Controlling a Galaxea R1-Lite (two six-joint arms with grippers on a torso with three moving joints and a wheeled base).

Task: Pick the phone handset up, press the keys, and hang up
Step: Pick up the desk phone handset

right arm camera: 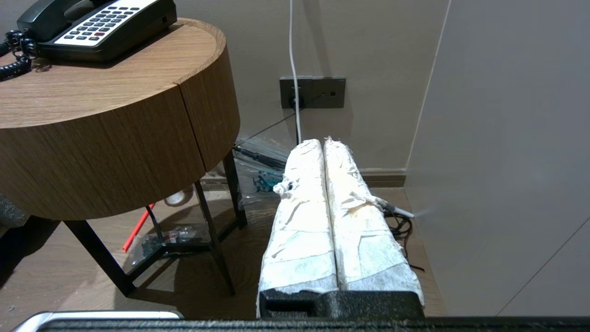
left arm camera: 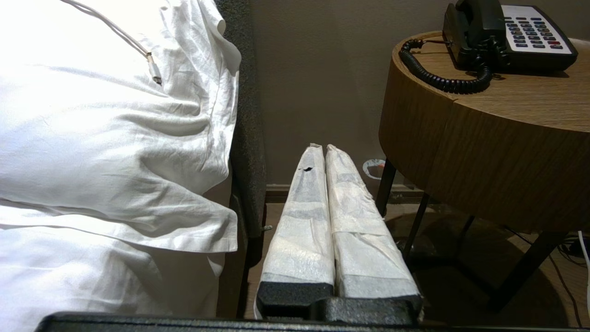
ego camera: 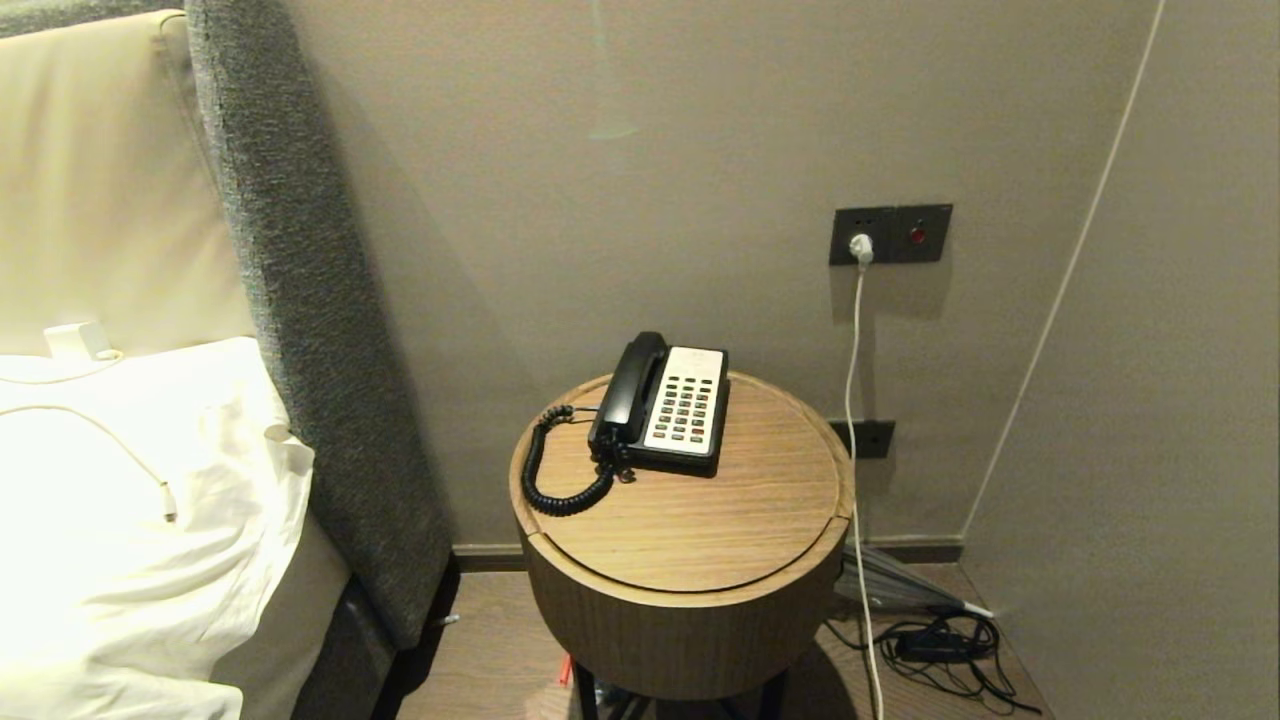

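Observation:
The glossy black phone handset point(ego camera: 627, 390) rests in its cradle on the left side of the phone base, on a round wooden bedside table point(ego camera: 700, 520). Its black coiled cord point(ego camera: 545, 480) loops over the tabletop to the left. The keys point(ego camera: 685, 405) form a dark grid with a red button in the white faceplate. Neither arm shows in the head view. My left gripper point(left arm camera: 321, 147) hangs low beside the bed, below the table's top and left of it, shut and empty. My right gripper point(right arm camera: 322, 142) hangs low at the table's right, shut and empty. The handset point(left arm camera: 477, 18) and keys point(right arm camera: 99, 20) also appear in the wrist views.
A bed with a white pillow point(ego camera: 130, 500) and grey headboard point(ego camera: 320, 350) stands left of the table. A white cable point(ego camera: 855, 400) drops from a wall socket point(ego camera: 890, 235) to tangled wires point(ego camera: 940, 650) on the floor. A wall panel point(right arm camera: 507, 161) stands close on the right.

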